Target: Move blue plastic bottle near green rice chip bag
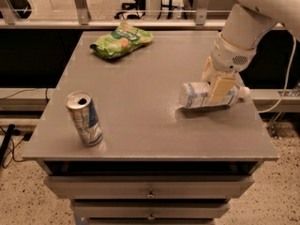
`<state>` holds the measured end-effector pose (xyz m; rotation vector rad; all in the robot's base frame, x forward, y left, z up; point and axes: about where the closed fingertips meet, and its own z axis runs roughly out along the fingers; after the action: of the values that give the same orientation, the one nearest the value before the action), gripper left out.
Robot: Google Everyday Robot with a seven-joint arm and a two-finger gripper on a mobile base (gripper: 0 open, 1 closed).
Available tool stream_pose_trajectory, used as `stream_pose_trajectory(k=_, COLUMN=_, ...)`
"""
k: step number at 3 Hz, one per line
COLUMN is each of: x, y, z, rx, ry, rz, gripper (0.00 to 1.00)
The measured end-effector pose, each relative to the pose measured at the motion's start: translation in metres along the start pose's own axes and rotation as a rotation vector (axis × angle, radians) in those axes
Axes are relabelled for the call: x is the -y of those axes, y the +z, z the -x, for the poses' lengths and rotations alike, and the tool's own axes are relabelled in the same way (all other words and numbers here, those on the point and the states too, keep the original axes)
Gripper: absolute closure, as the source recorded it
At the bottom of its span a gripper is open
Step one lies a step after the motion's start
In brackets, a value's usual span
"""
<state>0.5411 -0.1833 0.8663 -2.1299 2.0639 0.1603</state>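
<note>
Camera view: gripper (214, 89) over blue plastic bottle (193, 95), mid-body.

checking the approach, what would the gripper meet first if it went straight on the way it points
Probably the bottle lying right under the downward-pointing gripper, then the table; depth is unclear.

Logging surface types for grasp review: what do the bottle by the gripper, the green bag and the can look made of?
The blue plastic bottle, lying at the gripper near the right edge of the table: apparently clear glossy plastic; translucent body, pale label. The green rice chip bag: thin shiny film, crinkled with highlights. The drink can: likely painted metal; silvery rim.
</note>
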Motion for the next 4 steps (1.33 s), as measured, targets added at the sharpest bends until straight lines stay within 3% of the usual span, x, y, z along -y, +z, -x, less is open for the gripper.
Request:
stream_pose_trajectory(k=1, x=0.002, y=-0.006, z=0.008, rx=0.009, ry=-0.026, rz=0.003, gripper=0.87)
stream_pose_trajectory(k=2, x=0.018, y=-0.032, z=0.025, rx=0.023, ry=-0.121, rz=-0.102, gripper=1.0)
stream_pose_trajectory(k=3, x=0.018, y=-0.032, z=0.025, rx=0.023, ry=-0.121, rz=-0.102, gripper=1.0)
stream_pose_trajectory(k=4, x=0.037, y=-0.032, z=0.041, rx=0.055, ry=-0.202, rz=-0.166, gripper=1.0)
